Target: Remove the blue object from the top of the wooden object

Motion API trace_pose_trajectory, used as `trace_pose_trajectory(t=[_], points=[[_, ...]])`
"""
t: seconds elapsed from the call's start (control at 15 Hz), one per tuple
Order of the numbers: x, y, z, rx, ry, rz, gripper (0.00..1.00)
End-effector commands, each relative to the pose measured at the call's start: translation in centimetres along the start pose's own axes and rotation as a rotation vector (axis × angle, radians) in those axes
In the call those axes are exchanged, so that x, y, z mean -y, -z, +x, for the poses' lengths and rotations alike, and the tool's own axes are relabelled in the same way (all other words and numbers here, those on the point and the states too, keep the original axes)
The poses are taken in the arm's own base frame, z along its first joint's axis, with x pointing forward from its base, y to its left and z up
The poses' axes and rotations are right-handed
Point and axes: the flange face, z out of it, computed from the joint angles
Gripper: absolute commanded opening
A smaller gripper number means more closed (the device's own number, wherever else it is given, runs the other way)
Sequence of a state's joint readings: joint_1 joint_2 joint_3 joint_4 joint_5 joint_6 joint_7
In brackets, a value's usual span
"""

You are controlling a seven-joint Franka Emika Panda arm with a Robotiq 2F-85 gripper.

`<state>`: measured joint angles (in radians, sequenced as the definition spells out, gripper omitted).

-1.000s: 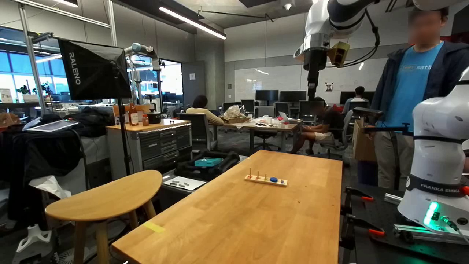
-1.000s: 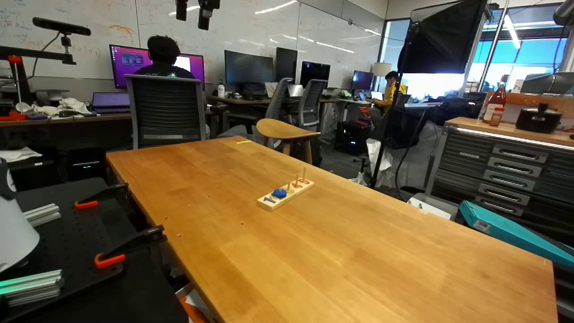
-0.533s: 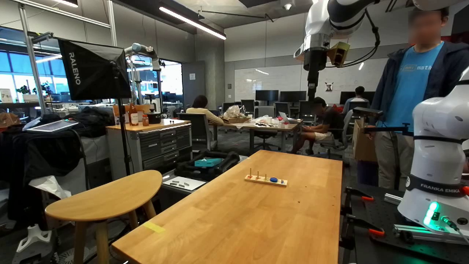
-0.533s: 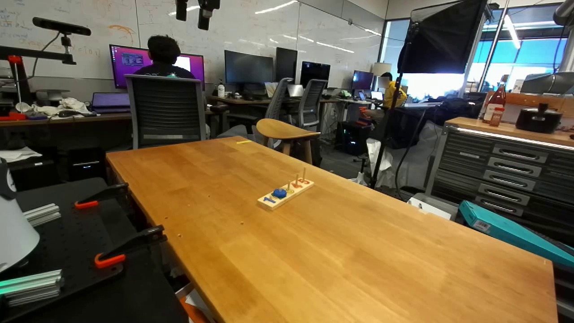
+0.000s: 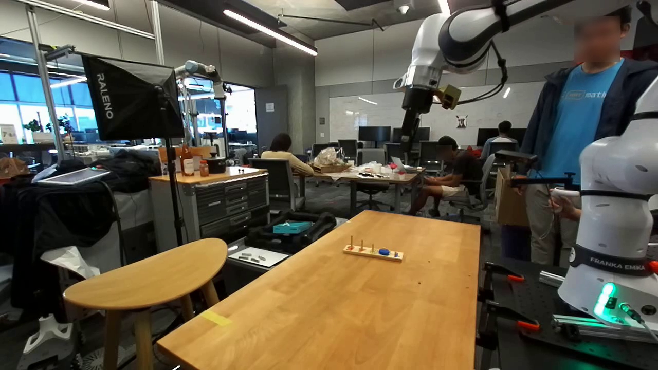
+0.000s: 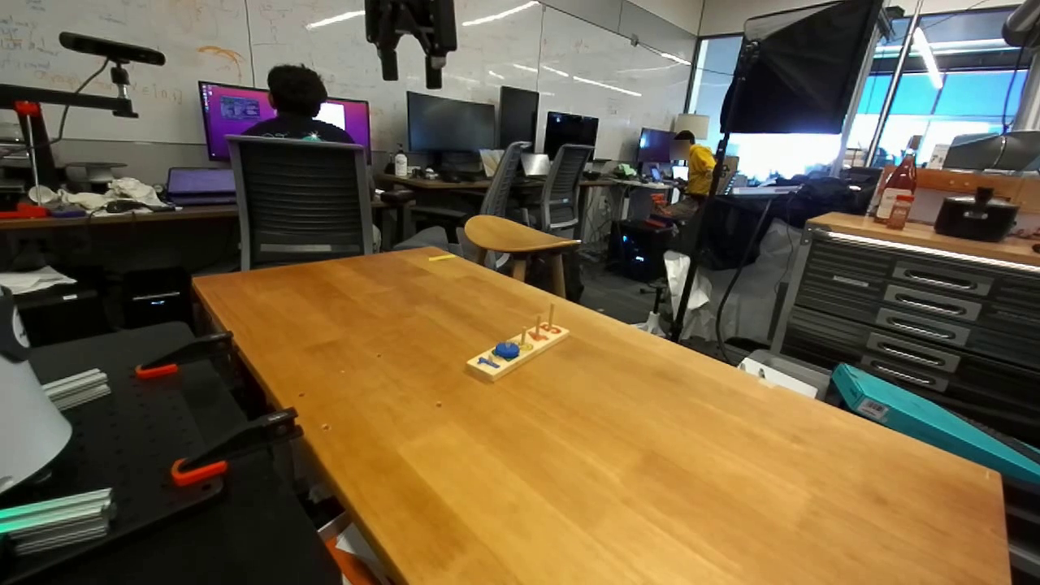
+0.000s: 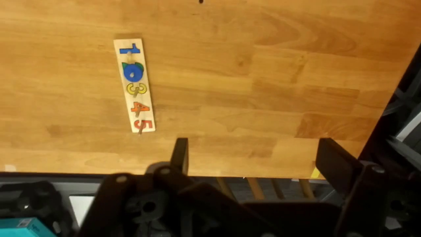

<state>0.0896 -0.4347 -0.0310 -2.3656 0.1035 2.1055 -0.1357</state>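
Note:
The wooden object is a flat tan strip with coloured numbers and upright pegs, lying on the table in both exterior views (image 5: pixel 367 253) (image 6: pixel 487 374) and the wrist view (image 7: pixel 145 98). The blue object, a small round blue disc, sits around the peg at the second number in both exterior views (image 5: pixel 384 252) (image 6: pixel 507 350) and the wrist view (image 7: pixel 133 73). It partly covers the green number. My gripper is open and empty, high above the table, in both exterior views (image 5: pixel 406 146) (image 6: pixel 413 79). In the wrist view (image 7: pixel 253 141) the strip lies up and left of the fingers.
The long wooden table (image 5: pixel 329 318) has black clamps with orange parts (image 6: pixel 199 473) along the robot's side. A wooden stool (image 5: pixel 149 277) stands beside its far long edge. A person (image 5: pixel 581 113) stands behind the robot base. A drawer cabinet (image 6: pixel 918 301) stands farther off.
My gripper has moved left and slightly down in an exterior view, and tilted. In an exterior view it moved right and lower into the picture. The strip and blue disc have not moved.

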Motion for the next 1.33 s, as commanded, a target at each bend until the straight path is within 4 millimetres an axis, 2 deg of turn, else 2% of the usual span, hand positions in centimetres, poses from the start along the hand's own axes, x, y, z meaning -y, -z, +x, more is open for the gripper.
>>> trace_pose_trajectory(t=[0.0,0.27,0.53,0.87,1.27], points=[[-2.7,-3.4,4.8,-0.041,0.024,-0.083,1.0],[-6.7,-8.4,7.9,-0.03,0.006,-0.167,1.0],[-10.9,-14.0,9.0,0.028,-0.013,-0.23,1.0],[-14.1,-21.5,7.8,0.117,-0.037,-0.268,1.0],[-15.6,-29.1,5.1,0.205,-0.083,-0.272,1.0]])
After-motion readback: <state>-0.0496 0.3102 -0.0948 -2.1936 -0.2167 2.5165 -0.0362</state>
